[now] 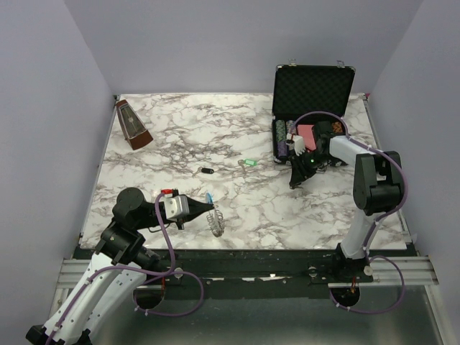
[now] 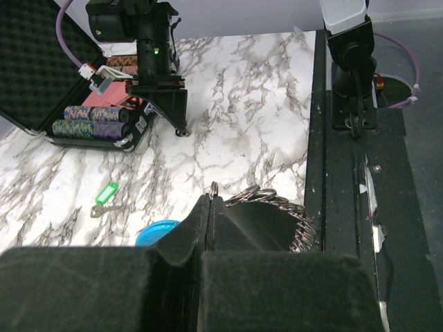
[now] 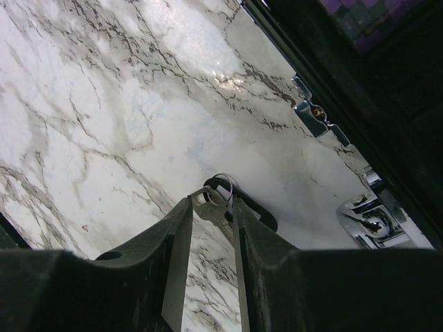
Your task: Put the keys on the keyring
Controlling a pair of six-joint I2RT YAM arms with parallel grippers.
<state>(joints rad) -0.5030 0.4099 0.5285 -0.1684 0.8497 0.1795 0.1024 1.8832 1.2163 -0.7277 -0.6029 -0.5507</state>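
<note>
Here, marble-patterned tabletop (image 1: 215, 129), lilac walls (image 1: 215, 43), left gripper (image 1: 213, 211) at seven o'clock clamped on keyring (image 1: 218, 223), right gripper (image 1: 294, 183) at three o'clock closing on black key (image 3: 256, 211).

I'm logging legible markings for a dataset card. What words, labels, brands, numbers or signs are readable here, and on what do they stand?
No text can be read in any view.
Green key: its plastic head is too small to show any label.
Poker chips: only edge stripes show, no numbers.
Red box in the case: blurred, no print legible.
Metronome: too small to tell.
</note>
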